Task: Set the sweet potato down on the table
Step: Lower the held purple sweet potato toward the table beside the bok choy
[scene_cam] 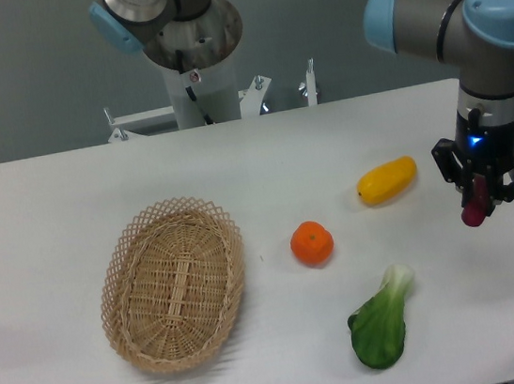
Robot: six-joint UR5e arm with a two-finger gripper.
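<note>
At the right side of the white table (263, 163), my gripper (477, 196) hangs pointing down, shut on the sweet potato (474, 209). Only the lower end of that reddish-purple tuber shows below the black fingers; the rest is hidden between them. It is held upright well above the tabletop near the right edge. Its tip does not touch the surface.
A yellow vegetable (387, 180) lies left of the gripper. An orange fruit (311, 243) sits mid-table, and a green bok choy (382, 321) lies near the front edge. An oval wicker basket (173, 282) stands at the left. The arm's base (192, 44) is at the back.
</note>
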